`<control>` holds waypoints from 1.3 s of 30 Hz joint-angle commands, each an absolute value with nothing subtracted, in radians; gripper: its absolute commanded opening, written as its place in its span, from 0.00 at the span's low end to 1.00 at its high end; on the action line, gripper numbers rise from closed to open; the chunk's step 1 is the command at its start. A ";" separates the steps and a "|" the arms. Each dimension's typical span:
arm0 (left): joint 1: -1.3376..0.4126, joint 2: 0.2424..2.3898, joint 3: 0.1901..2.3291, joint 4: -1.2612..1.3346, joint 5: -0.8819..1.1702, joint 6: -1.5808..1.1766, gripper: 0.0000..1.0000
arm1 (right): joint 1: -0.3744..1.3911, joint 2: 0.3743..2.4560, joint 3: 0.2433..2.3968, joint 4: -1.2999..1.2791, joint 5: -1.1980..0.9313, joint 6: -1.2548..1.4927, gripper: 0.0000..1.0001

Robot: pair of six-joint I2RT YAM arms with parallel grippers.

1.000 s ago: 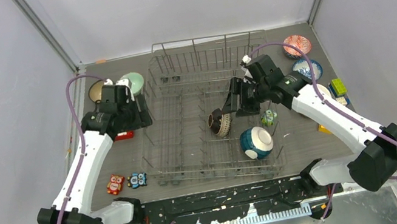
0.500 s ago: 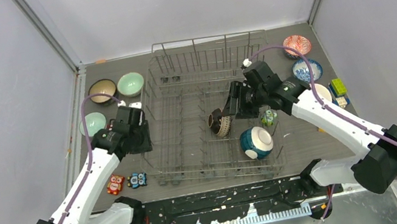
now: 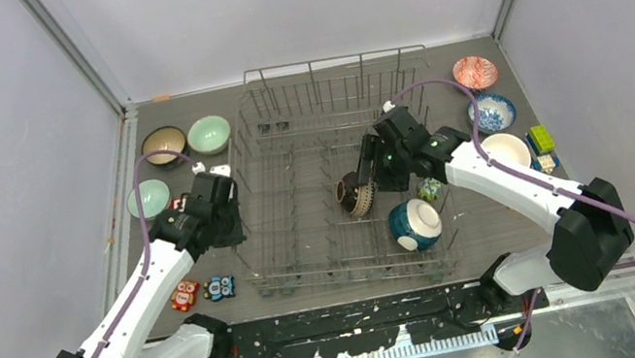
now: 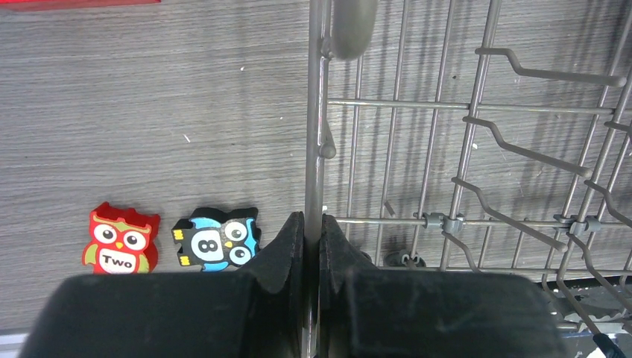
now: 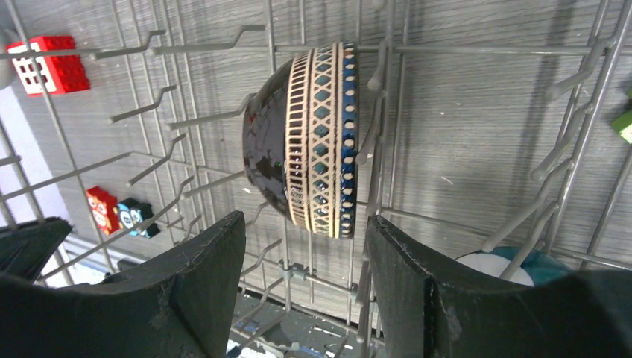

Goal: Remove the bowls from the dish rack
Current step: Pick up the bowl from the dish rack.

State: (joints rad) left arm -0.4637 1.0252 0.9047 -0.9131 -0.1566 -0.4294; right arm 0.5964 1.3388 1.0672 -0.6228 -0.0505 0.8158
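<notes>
The grey wire dish rack [image 3: 332,62] fills the middle of the table. A dark bowl [image 3: 354,198] with a cream lattice band [image 5: 317,142] stands on edge among its tines, and a teal-and-white bowl [image 3: 414,225] lies nearer the front right. My right gripper [image 3: 371,179] hangs just behind the dark bowl, open [image 5: 305,231], with the bowl beyond its fingertips and untouched. My left gripper [image 3: 235,219] is at the rack's left side, shut [image 4: 312,224] on the rim wire [image 4: 316,134]. Outside the rack, several bowls sit on the table.
A brown bowl [image 3: 163,145] and two pale green bowls [image 3: 209,134] [image 3: 147,198] sit back left. Red-patterned [image 3: 475,71], blue-and-white [image 3: 491,112] and cream [image 3: 506,151] bowls sit at the right beside toy blocks [image 3: 540,140]. Two owl figures [image 4: 119,240] [image 4: 216,239] lie left of the rack.
My left arm came back from the bowls at the back left to the rack's left side and shut on its rim wire. My right gripper edged closer to the dark bowl.
</notes>
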 commanded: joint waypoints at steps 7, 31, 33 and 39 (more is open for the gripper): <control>-0.477 1.033 0.892 -0.793 -0.136 -0.533 0.00 | 0.599 1.379 1.043 -0.493 -0.032 0.833 0.63; -0.492 1.032 0.880 -0.782 -0.136 -0.556 0.00 | 0.600 1.298 1.101 -0.541 0.081 0.730 0.70; -0.494 1.035 0.882 -0.782 -0.135 -0.555 0.00 | 0.598 1.309 1.097 -0.532 0.053 0.730 0.69; -0.495 1.035 0.880 -0.781 -0.135 -0.561 0.00 | 0.600 1.341 1.073 -0.491 0.014 0.735 0.68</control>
